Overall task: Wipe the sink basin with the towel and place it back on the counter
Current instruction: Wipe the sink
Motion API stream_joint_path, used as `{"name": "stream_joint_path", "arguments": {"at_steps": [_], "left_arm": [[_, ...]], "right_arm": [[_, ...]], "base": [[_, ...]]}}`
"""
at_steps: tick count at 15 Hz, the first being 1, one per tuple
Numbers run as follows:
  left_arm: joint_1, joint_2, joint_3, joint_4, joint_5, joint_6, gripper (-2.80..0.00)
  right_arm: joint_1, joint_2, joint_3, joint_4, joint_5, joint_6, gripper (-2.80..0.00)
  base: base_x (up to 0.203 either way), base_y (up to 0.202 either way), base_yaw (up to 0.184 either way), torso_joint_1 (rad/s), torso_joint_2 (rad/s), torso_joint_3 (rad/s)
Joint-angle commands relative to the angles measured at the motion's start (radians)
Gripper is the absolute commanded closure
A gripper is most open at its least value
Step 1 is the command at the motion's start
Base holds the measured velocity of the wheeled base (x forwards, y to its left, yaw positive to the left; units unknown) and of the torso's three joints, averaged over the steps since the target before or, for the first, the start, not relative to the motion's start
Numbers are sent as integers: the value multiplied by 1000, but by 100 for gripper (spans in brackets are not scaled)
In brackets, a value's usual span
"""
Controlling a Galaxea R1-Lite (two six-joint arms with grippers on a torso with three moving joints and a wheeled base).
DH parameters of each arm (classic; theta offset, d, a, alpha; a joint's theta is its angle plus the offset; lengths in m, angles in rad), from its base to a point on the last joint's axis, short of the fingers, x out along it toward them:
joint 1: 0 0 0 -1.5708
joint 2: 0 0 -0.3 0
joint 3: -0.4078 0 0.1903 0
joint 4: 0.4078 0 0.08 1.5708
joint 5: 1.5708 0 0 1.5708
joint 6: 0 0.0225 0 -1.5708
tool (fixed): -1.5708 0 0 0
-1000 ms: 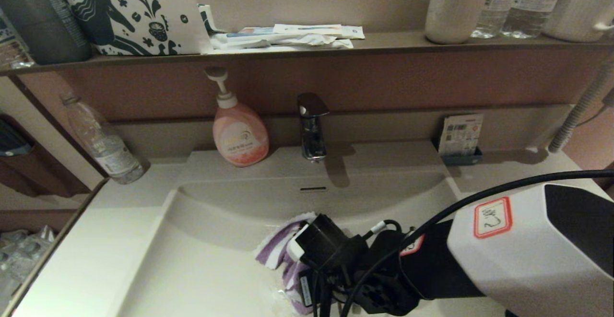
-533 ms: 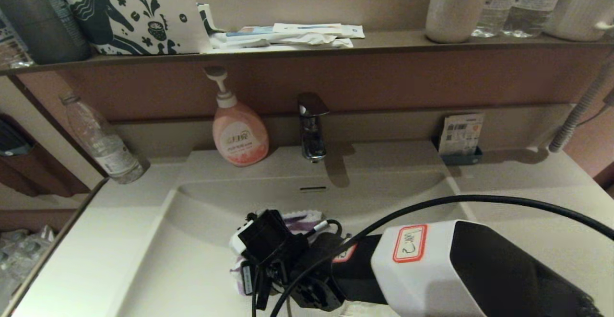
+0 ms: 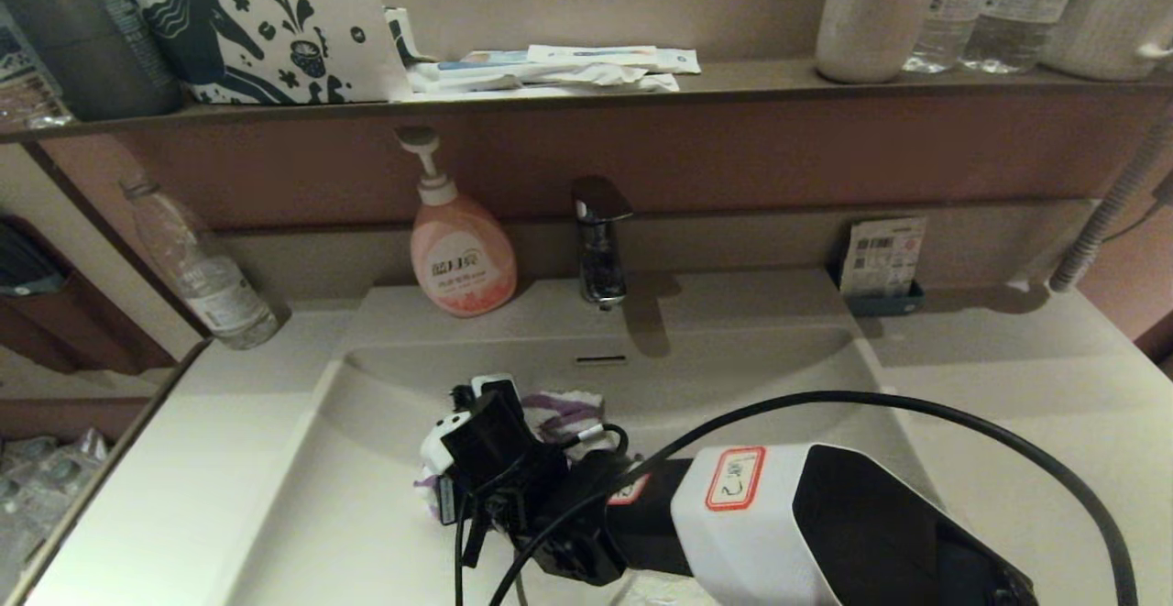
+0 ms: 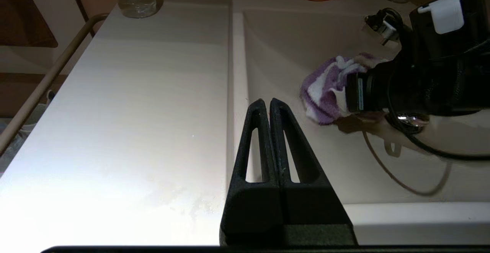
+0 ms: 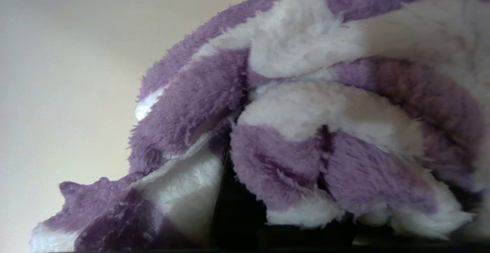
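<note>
The purple-and-white fluffy towel (image 3: pixel 564 409) lies bunched on the floor of the beige sink basin (image 3: pixel 367 496), left of centre and below the overflow slot (image 3: pixel 600 360). My right gripper (image 4: pixel 356 96) is shut on the towel (image 4: pixel 329 88) and presses it onto the basin; the towel (image 5: pixel 298 123) fills the right wrist view and hides the fingers. The chrome drain stopper (image 4: pixel 411 119) peeks out under the right wrist. My left gripper (image 4: pixel 269 103) is shut and empty, hovering over the basin's left rim near the front, beside the off-white counter (image 4: pixel 134 111).
A pink soap pump bottle (image 3: pixel 461 258) and the chrome faucet (image 3: pixel 600 239) stand behind the basin. A water bottle (image 3: pixel 202 267) leans at the counter's back left, a card holder (image 3: pixel 882 262) at the back right. The dark shelf (image 3: pixel 733 83) above carries bottles and packets.
My right arm has slid the towel leftward across the basin floor, from near the centre to left of centre, and a little toward the back wall.
</note>
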Motion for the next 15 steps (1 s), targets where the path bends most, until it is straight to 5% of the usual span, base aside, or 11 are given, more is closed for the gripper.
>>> {"name": "stream_joint_path", "arguments": {"at_steps": [1,3,8,15], "left_arm": [[0,1,0,-2,0,-1,0],[0,1,0,-2,0,-1,0],[0,1,0,-1,0,-1,0],[0,1,0,-1,0,-1,0]], "right_arm": [[-28,6,7,19,-45,-6,0],[-61,-5,25,23,-118,-15,0],[-136,-131,195,20,-152,-16,0],[-259,-325,586,25,-186,-52,0]], "base": [[0,0,0,0,0,0],[0,0,0,0,0,0],[0,0,0,0,0,0],[0,0,0,0,0,0]]}}
